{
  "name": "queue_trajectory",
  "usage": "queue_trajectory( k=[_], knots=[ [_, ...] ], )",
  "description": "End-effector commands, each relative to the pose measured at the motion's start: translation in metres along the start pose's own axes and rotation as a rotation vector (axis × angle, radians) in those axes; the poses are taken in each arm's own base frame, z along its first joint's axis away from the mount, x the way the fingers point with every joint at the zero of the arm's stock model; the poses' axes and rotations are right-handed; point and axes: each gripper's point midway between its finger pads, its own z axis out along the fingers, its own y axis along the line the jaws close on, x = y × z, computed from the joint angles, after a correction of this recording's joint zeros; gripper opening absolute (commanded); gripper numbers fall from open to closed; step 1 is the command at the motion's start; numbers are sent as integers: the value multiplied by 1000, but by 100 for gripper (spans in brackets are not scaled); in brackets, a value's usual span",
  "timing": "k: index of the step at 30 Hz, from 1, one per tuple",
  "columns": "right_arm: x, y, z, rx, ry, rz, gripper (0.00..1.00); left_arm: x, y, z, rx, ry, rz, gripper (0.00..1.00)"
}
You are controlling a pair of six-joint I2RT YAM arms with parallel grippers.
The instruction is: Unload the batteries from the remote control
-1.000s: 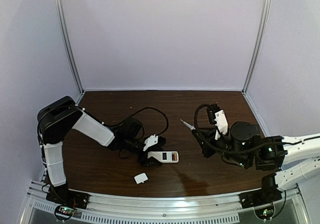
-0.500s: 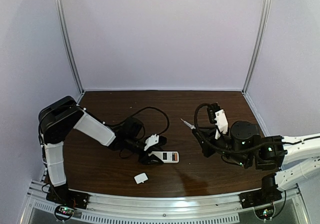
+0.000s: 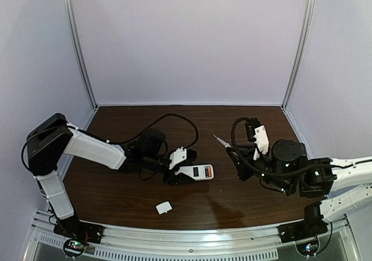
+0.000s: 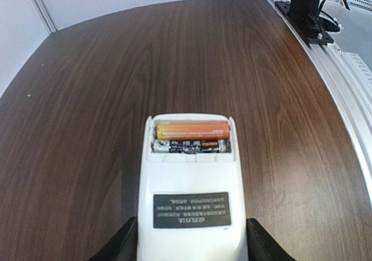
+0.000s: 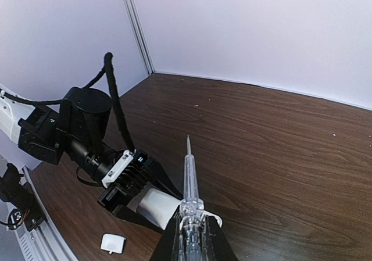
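- Here, the remote control (image 4: 192, 214) is a white slab with rounded corners, back face up, bearing a dark label. It sits near the middle of the worktop (image 3: 128, 197), left of centre.
- The batteries (image 4: 192, 130) lie side by side in the open bay, one orange-copper and one dark.
- The left tool (image 3: 179, 171) is pinching the remote control's long sides.
- The right tool (image 5: 192, 240) is clamped on a clear-handled screwdriver (image 5: 188, 174).
- A white cover piece (image 3: 164, 207) lies near the front edge.

Cannot read the print on the remote control (image 4: 192, 174) label (image 4: 192, 210), nor on the darker of the batteries (image 4: 192, 146). Lose the remote's near end below the left wrist view's bottom edge, along with all but slivers of the left gripper (image 4: 192, 243). Same for the screwdriver (image 5: 189, 179) handle's rear and most of the right gripper (image 5: 192, 240) in the right wrist view.
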Motion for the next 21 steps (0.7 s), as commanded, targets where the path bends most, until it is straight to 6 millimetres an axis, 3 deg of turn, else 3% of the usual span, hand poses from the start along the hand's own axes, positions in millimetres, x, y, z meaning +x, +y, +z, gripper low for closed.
queue_trajectory(
  k=[1,12,21],
  knots=[
    [-3,-11,-3,36,-29,17,0,-20,7,-13,-82,-15,16,0],
    [-10,-22,-12,65,-71,52,0,-57,19,-51,-223,-91,-15,0],
    [-13,-26,-15,70,-84,64,0,-52,83,-93,-639,3,-148,0]
  ],
)
